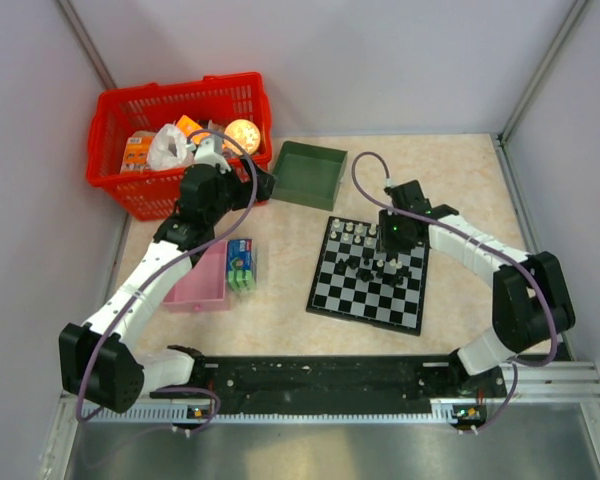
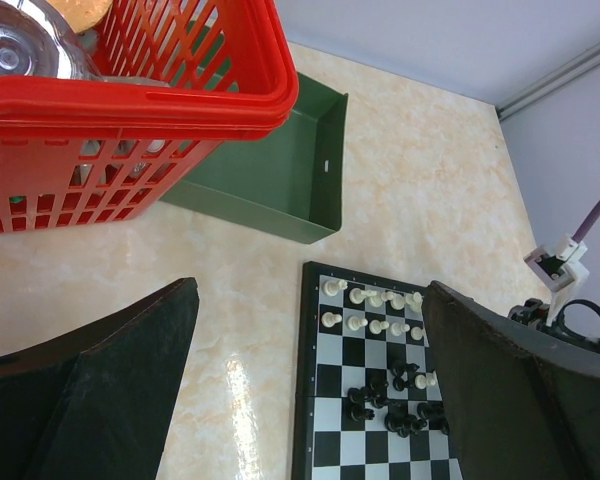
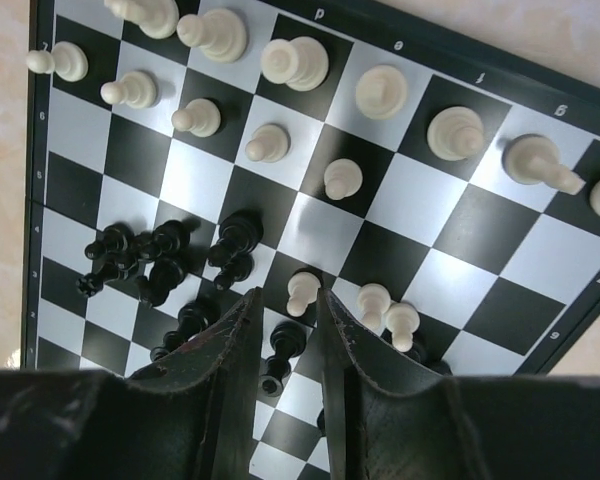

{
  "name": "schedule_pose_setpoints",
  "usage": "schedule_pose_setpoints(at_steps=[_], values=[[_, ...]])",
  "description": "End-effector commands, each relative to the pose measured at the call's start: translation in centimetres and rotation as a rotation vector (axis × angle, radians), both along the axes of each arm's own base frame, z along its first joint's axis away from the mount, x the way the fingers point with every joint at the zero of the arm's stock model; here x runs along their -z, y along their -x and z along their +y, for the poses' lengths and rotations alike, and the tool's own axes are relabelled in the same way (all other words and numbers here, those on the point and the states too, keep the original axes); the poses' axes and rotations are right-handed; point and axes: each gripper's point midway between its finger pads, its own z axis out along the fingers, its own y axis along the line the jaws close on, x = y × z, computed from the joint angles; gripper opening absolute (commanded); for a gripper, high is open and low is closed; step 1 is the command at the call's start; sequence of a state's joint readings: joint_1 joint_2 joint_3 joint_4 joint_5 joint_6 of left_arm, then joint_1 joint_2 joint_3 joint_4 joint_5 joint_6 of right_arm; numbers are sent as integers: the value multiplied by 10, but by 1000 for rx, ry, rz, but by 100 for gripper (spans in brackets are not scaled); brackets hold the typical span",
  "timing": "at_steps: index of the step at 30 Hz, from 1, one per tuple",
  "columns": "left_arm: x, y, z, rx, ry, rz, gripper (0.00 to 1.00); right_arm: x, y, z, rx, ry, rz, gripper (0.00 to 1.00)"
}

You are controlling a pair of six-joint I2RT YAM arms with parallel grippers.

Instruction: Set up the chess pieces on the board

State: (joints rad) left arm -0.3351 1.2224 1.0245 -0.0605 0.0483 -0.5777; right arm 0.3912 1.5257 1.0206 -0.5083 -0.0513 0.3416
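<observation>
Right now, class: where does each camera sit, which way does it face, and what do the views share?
Top external: above and behind, looking down; left gripper by the red basket, right gripper over the board.
Left wrist: high, facing the green tray and the nearer board; own fingers wide apart.
Right wrist: close above the board, looking down on chess pieces; own fingers straddle a black piece.
Shared: all three show the board.

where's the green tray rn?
Top view: the green tray sits far centre, right of the red basket, just beyond the far-left corner of the board.
</observation>
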Motion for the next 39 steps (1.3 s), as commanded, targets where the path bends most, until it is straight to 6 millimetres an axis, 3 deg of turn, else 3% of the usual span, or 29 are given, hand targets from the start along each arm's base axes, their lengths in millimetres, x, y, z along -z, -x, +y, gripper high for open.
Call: schedule_pose_setpoints(at_steps=[1,16,22,23,26,39], values=[[-17,-2,0,5,34,-53,99,2,2,13,-40,-3,0,28],[-8,-4,5,-12,32,-36,99,22,7,11,-73,92,66,28],[-9,-3,9,-24,33,-41,99,17,4,14,-75,87,53,23],[-9,-3,8,-21,33,-39,99,16,1,11,-62,104,39,17],[-7,-3,9,-26,33,-36,99,11,-3,10,-57,110,18,11],[-6,-3,11,-29,39,-32,99,-11,-23,-13,40,204,-82,10]])
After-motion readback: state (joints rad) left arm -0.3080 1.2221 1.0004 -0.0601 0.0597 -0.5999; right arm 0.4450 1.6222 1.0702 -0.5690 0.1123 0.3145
